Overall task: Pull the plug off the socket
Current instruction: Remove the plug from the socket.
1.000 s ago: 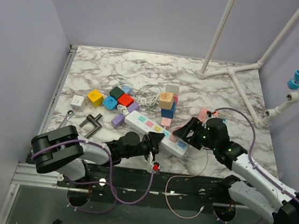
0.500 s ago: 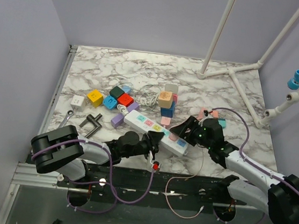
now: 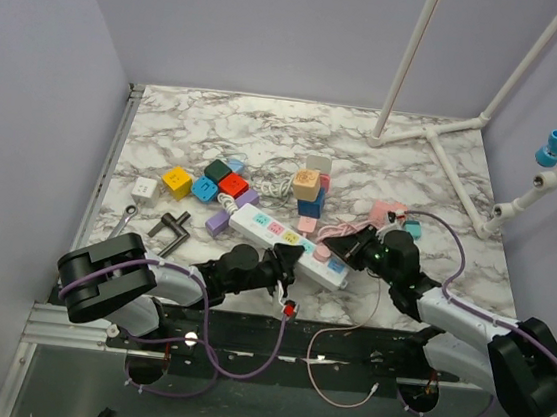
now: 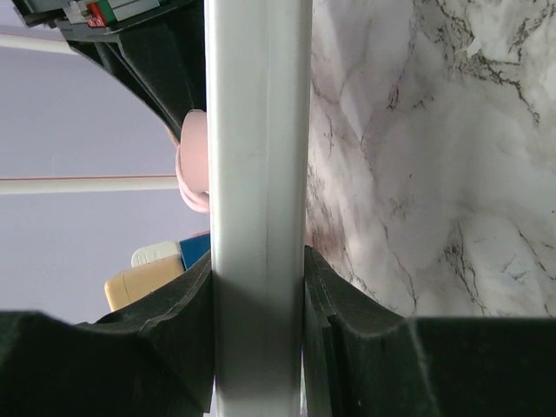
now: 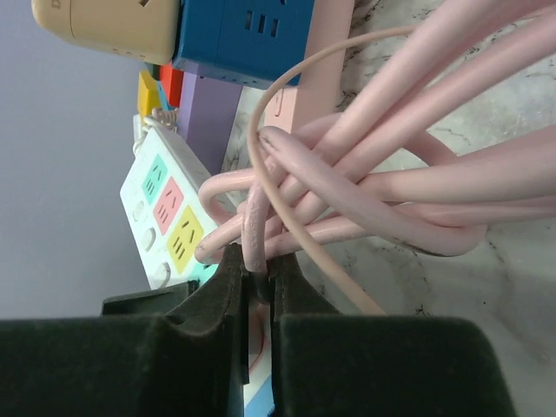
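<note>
Plug [image 3: 321, 257] sits in the power strip [image 3: 276, 230] our left gripper [image 4: 258, 282] clamps; right gripper [image 5: 254, 271] pinches the pink cable [image 5: 391, 187]; next we pull steadily.

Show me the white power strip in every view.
Top: power strip lies diagonally mid-table.
Left wrist: the upright white bar clamped between the fingers.
Right wrist: at left, coloured sockets showing, behind the pink cable.
Shared landmark: the tan block.

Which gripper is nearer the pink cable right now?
Right. The right gripper is pinched on a strand of the pink cable, beside the power strip. The left gripper clamps the strip's near edge, apart from the cable.
</note>
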Action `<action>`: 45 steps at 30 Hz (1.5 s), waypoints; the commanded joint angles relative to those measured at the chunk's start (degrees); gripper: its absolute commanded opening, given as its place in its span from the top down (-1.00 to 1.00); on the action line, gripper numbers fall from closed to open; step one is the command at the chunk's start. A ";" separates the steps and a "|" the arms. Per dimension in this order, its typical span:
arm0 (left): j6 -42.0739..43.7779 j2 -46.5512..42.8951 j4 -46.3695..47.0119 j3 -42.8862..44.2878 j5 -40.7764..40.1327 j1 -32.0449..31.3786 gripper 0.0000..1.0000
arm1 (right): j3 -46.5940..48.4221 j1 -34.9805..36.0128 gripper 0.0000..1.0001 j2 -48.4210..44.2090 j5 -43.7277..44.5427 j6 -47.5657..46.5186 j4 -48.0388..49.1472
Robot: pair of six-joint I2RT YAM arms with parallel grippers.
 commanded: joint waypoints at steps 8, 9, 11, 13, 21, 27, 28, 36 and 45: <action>5.29 -0.32 14.98 0.63 2.89 0.30 1.00 | -5.73 -5.72 0.99 2.20 -8.05 8.36 13.83; 5.54 -0.18 15.11 0.44 3.25 0.36 1.00 | -6.44 -6.42 0.99 2.56 -8.91 9.56 15.41; 6.17 -0.06 15.10 -0.04 4.01 0.26 1.00 | -7.27 -8.43 0.99 3.74 -11.00 12.40 18.47; 6.85 0.00 14.78 -0.44 4.76 0.33 1.00 | -7.72 -9.89 0.99 5.65 -13.65 15.18 22.89; 8.03 0.46 13.41 -0.43 5.71 0.43 1.00 | -7.11 -10.32 0.99 10.89 -16.78 21.96 31.54; 9.38 -0.10 11.65 -2.06 8.31 0.57 1.00 | -7.82 -10.76 0.99 7.16 -14.10 23.76 31.48; 9.78 -0.14 11.06 -2.37 8.64 0.60 1.00 | -7.74 -10.76 0.99 6.58 -13.63 23.81 31.48; 13.35 0.51 11.68 -4.80 12.23 0.59 1.00 | -9.97 -10.76 0.99 11.37 -11.27 28.55 44.90; 13.45 -0.87 10.80 -6.40 15.07 1.03 1.00 | -10.83 -10.78 0.99 14.76 -10.21 25.47 50.01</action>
